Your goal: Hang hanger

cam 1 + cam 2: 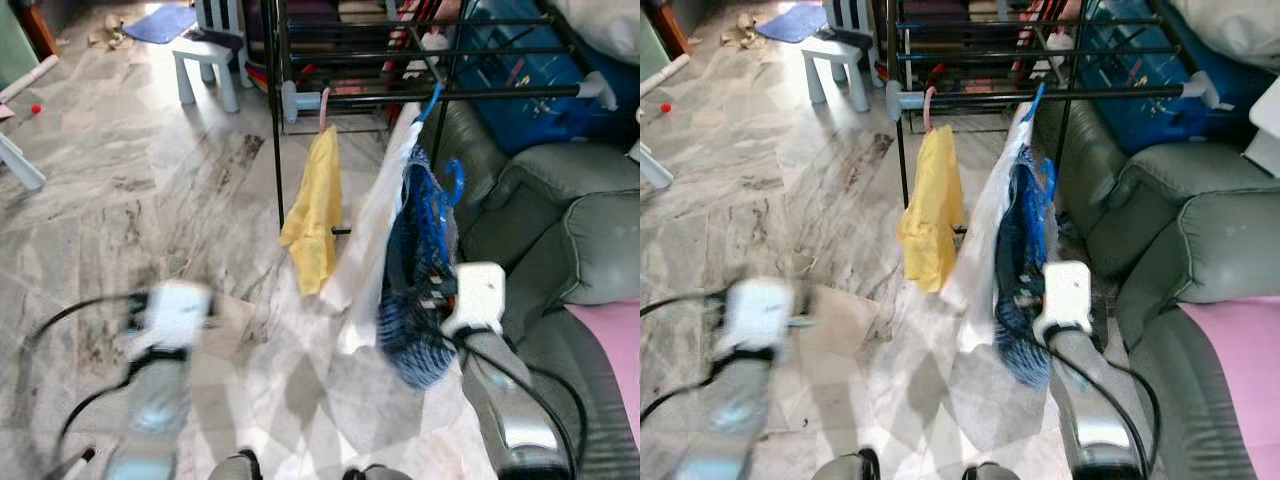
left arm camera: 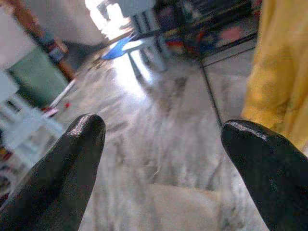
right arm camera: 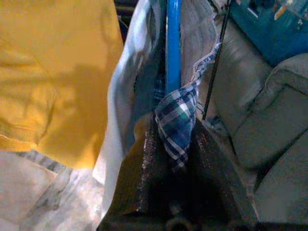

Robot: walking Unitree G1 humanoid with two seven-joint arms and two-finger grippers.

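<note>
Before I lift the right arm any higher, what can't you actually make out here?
- Blue hanger's hook: not clear whether it is over the rack bar; cloth crowds it in the eye views.
- Right gripper: jaws shut on the checked garment; the hanger's bar runs down behind the cloth, so contact with it is hidden.
- Left gripper: open; its arm is blurred in the eye views.

Blue hanger (image 1: 437,215) carrying blue checked garment (image 1: 412,300), hook free below rack rail (image 1: 440,97), beside white garment.
</note>
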